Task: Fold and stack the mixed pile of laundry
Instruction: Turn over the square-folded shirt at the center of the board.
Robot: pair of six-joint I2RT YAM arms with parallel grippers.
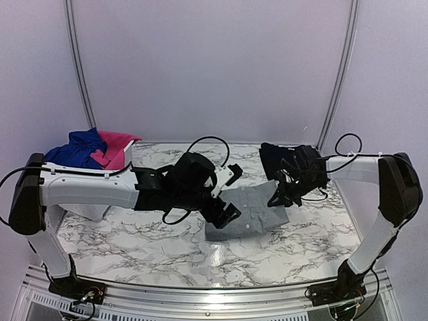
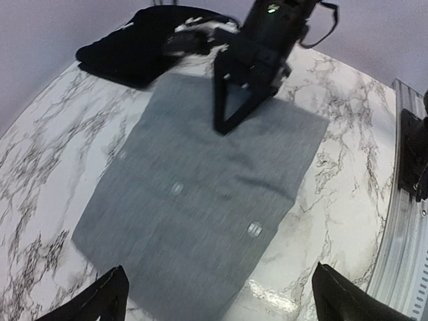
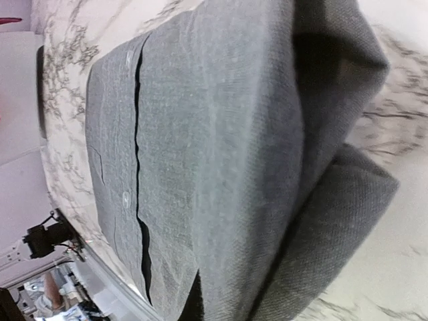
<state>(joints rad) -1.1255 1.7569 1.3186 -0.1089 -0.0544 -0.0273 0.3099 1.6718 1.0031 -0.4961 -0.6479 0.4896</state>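
Robotics lab test booth
A white-and-black left robot arm (image 1: 87,189) and a matching right robot arm (image 1: 393,184) stand bolted to a ribbed aluminium rail (image 1: 200,301) at the near edge of a white marble-patterned tabletop (image 1: 134,247); plain pale-lilac wall panels (image 1: 214,67) and curved grey poles (image 1: 78,67) close the far side.

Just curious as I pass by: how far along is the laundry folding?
Done: black garment looks folded at the back. In hand: grey shirt, folded flat, right gripper pinching its edge, left gripper open above. Remaining: blue piece and pink piece heaped in the basket.

Marble tbl (image 1: 134,247), lilac walls (image 1: 200,67), metal front rail (image 1: 200,294).
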